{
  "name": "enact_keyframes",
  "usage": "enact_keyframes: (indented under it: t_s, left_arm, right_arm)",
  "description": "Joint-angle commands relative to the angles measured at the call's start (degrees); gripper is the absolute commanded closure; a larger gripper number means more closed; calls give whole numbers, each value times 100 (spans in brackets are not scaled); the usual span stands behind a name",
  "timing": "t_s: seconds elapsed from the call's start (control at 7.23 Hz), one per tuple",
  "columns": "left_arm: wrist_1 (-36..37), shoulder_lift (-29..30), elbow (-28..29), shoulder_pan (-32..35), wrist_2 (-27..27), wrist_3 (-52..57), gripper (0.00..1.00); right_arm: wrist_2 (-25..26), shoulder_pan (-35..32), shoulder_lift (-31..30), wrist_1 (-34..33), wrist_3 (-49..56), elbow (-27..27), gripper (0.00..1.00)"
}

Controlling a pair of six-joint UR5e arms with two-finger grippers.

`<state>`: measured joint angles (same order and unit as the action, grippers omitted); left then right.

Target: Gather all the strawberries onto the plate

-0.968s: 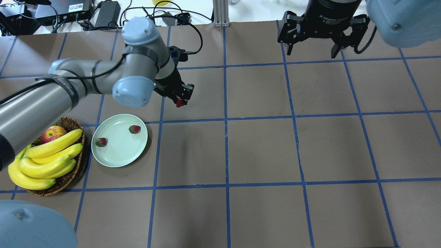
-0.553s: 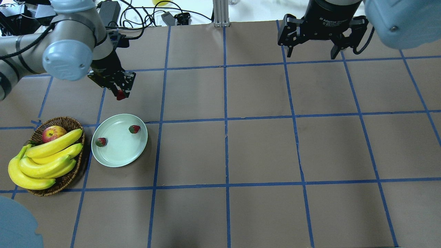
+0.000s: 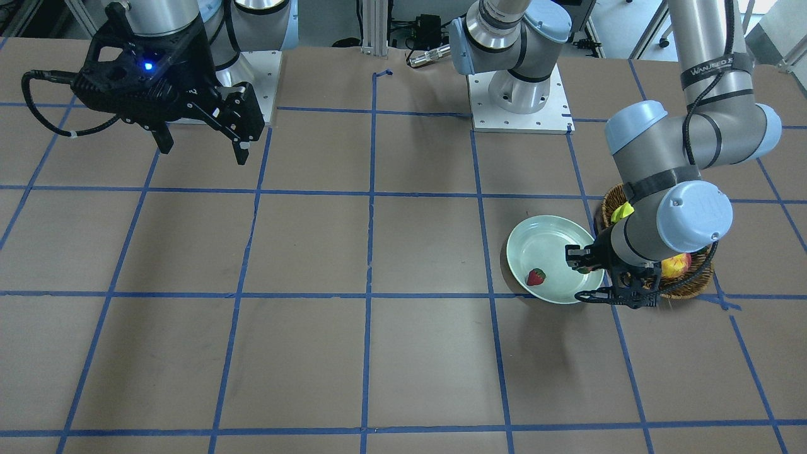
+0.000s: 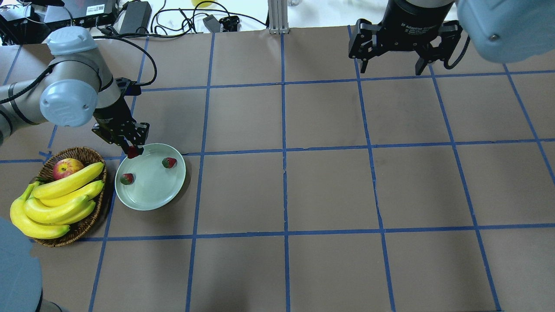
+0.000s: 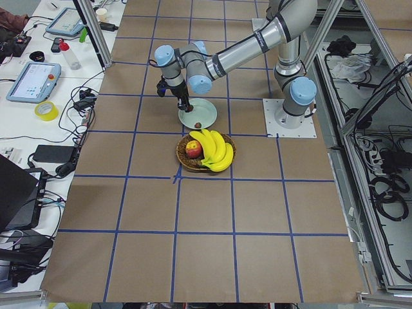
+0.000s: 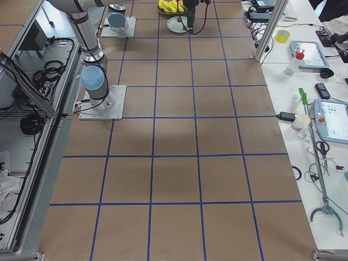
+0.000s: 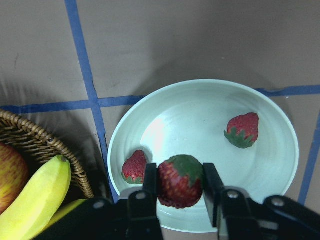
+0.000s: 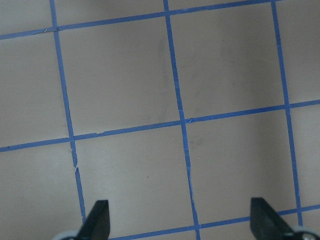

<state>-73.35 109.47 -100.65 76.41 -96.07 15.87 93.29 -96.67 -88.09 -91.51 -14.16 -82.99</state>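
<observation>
The pale mint plate lies at the left of the table with two strawberries on it, one near the far rim and one at the left rim. My left gripper is shut on a third strawberry and holds it just above the plate's far-left edge. In the left wrist view the plate and both resting strawberries lie below the held one. My right gripper is open and empty, high over the far right of the table.
A brown wicker basket stands close to the left of the plate, holding bananas and a red-yellow apple. The table is brown paper with a blue tape grid. Cables and boxes lie beyond the far edge.
My left arm has swung left and toward the plate with the strawberry in its gripper, from just beyond the plate's far-right rim to the plate's far-left rim. The right arm has barely moved.
</observation>
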Motion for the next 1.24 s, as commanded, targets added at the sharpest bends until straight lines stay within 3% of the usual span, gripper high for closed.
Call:
enact_keyframes:
  t_s: [0.0, 0.55, 0.83, 1.11]
  left_arm:
    - [-13, -13, -69, -3, 27, -65, 1]
    - [-355, -294, 561, 102, 141, -136, 0]
    - [-688, -592, 1185, 566, 106, -390, 0]
    - [-777, -1013, 1240, 910, 63, -846, 0]
  right_arm:
    - [-4, -1, 3, 2, 1, 2, 0]
    - [5, 8, -6, 2, 10, 2, 0]
    - [-4, 8, -6, 2, -8, 2, 0]
    - [5, 8, -6, 2, -8, 2, 0]
